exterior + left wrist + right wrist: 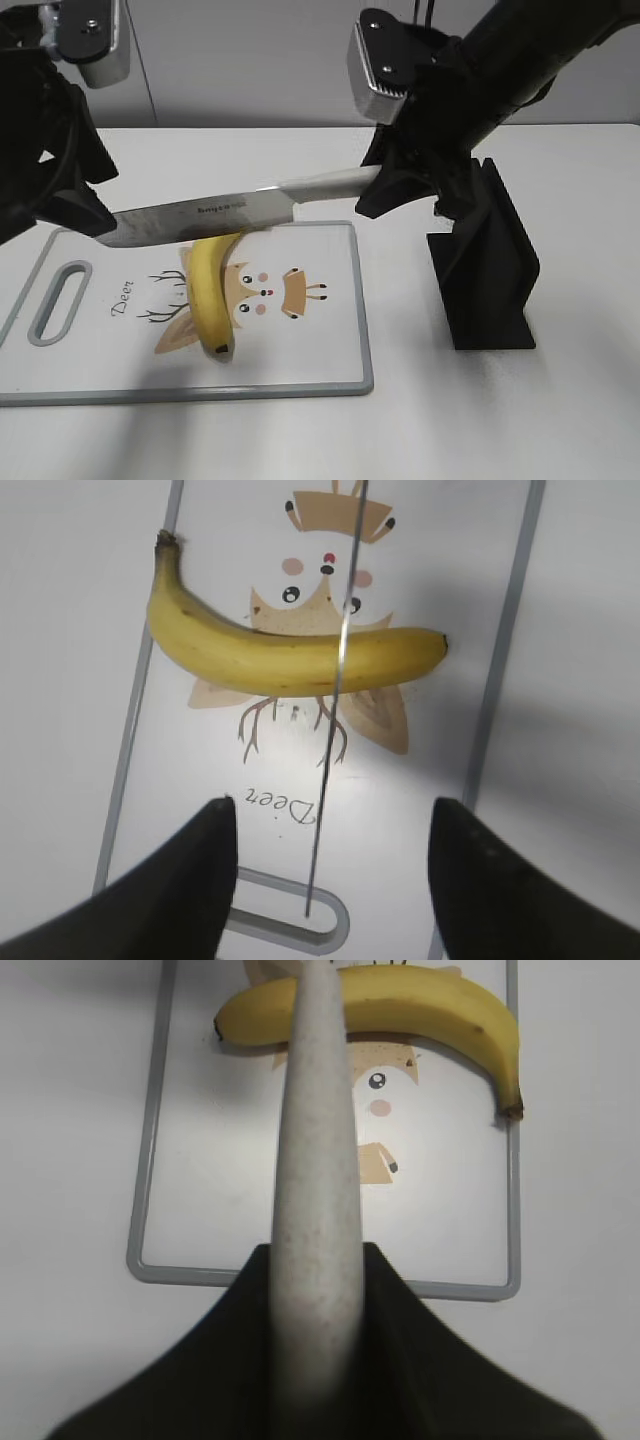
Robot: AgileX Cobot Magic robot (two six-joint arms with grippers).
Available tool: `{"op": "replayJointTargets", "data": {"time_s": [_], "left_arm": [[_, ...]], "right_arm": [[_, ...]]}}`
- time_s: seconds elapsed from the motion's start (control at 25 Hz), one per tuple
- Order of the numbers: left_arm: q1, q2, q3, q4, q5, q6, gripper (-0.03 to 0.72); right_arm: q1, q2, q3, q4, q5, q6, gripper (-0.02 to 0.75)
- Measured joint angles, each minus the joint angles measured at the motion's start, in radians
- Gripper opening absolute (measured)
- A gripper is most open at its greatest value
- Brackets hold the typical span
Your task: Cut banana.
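Observation:
A curved yellow banana point(208, 295) lies unpeeled and whole on the white cutting board point(320, 350) with a deer drawing; it also shows in the left wrist view point(280, 650) and the right wrist view point(420, 1005). My right gripper point(395, 180) is shut on the pale handle point(315, 1190) of a knife point(190, 220). The blade is level above the banana, crossing it. My left gripper point(330, 865) is open and empty, above the board's left end near the blade tip point(308, 910).
A black knife stand point(490, 270) stands on the white table to the right of the board. The board has a grey rim and a handle slot point(58, 300) at its left end.

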State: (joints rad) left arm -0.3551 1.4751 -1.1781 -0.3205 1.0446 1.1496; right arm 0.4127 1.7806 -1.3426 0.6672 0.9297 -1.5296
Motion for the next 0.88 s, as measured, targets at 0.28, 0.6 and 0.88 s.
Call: {"op": "replayJointTargets", "data": {"time_s": [0.28,0.6,0.88], "left_arm": [[0.000,0.044,-0.001,0.018,0.006,0.002,0.542],[0.000,0.118,-0.001,0.021,-0.025,0.002,0.523],[0.000,0.123,-0.001,0.016,-0.023,-0.016,0.101]], "right_arm": [[0.000,0.012,0.000,0.000,-0.006,-0.001,0.161],[0.000,0.012,-0.001,0.002,-0.017,-0.002,0.161],[0.000,0.034,-0.002,0.005,-0.006,-0.003,0.161]]}}
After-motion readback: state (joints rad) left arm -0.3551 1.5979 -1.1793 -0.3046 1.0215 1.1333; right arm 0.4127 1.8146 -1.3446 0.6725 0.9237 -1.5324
